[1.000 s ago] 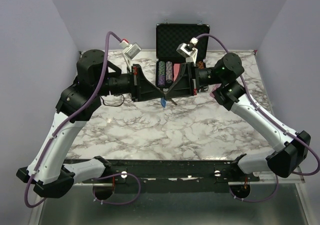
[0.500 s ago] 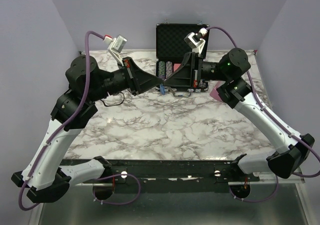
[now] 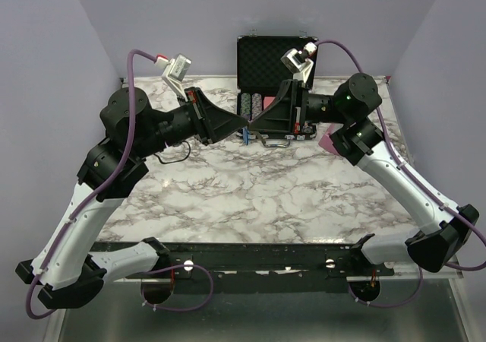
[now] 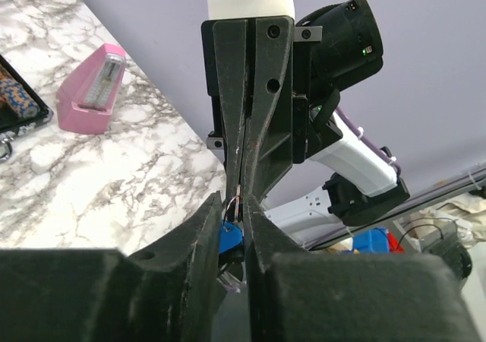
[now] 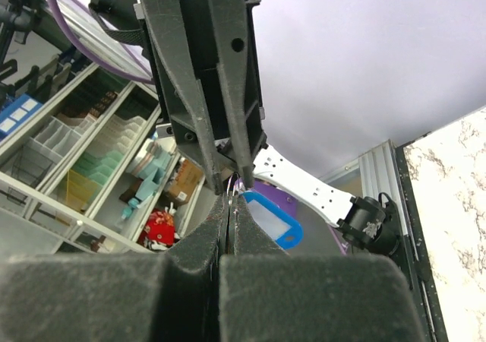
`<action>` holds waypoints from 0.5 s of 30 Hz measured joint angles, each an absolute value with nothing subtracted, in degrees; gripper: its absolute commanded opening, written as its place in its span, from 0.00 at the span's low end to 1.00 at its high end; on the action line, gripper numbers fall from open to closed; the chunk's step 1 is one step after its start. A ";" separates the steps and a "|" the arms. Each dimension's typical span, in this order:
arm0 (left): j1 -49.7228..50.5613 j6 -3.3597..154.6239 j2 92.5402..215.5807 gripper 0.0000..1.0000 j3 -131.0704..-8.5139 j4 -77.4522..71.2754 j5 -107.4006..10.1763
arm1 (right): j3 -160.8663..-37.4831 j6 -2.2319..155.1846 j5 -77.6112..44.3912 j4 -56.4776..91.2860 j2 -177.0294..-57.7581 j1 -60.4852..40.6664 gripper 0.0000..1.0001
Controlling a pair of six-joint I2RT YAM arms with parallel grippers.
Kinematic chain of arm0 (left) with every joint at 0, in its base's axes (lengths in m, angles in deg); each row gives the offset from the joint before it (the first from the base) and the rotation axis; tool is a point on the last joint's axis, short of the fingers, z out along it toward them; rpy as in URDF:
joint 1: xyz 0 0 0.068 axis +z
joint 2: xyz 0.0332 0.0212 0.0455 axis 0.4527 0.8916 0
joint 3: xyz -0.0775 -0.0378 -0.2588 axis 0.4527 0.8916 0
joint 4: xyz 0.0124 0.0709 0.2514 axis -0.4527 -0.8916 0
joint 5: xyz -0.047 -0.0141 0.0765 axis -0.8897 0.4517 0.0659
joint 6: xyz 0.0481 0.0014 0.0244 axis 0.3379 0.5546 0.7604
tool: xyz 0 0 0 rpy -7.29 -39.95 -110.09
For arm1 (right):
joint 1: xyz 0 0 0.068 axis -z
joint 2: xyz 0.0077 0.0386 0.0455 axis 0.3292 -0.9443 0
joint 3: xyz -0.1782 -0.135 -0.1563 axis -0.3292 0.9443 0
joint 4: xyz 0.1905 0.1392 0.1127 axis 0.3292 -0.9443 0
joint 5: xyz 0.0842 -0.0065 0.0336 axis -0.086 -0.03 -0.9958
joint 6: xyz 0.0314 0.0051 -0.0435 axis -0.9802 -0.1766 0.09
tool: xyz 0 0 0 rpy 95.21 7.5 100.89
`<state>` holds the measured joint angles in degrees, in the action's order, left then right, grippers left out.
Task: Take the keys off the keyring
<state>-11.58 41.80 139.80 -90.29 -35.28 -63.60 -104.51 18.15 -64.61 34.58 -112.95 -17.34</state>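
My two grippers meet tip to tip in the air just in front of the black case. The right gripper (image 3: 253, 123) (image 5: 230, 202) is shut on the thin silvery keyring (image 5: 232, 185) (image 4: 233, 202). From the ring hangs the blue key piece (image 3: 245, 135) (image 5: 273, 222), beside and below the fingertips. The left gripper (image 3: 241, 121) (image 4: 238, 205) faces it with its jaws a narrow gap apart. In the left wrist view the blue piece (image 4: 230, 237) shows in that gap. Whether the left fingers still touch the ring I cannot tell.
An open black case (image 3: 275, 53) with rows of chips stands at the back middle of the marble table (image 3: 250, 197). A pink wedge (image 3: 330, 140) (image 4: 89, 99) lies right of the case, under the right arm. A black cable lies under the left arm.
Over the second both grippers rose and moved back toward the case with the ring between them. In the last half second the left jaws parted slightly; the right stayed shut.
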 measured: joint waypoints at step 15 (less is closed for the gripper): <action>-12.15 46.90 140.19 0.61 -93.41 -39.17 -65.54 | -102.87 20.73 -70.62 32.59 -112.32 -17.58 0.01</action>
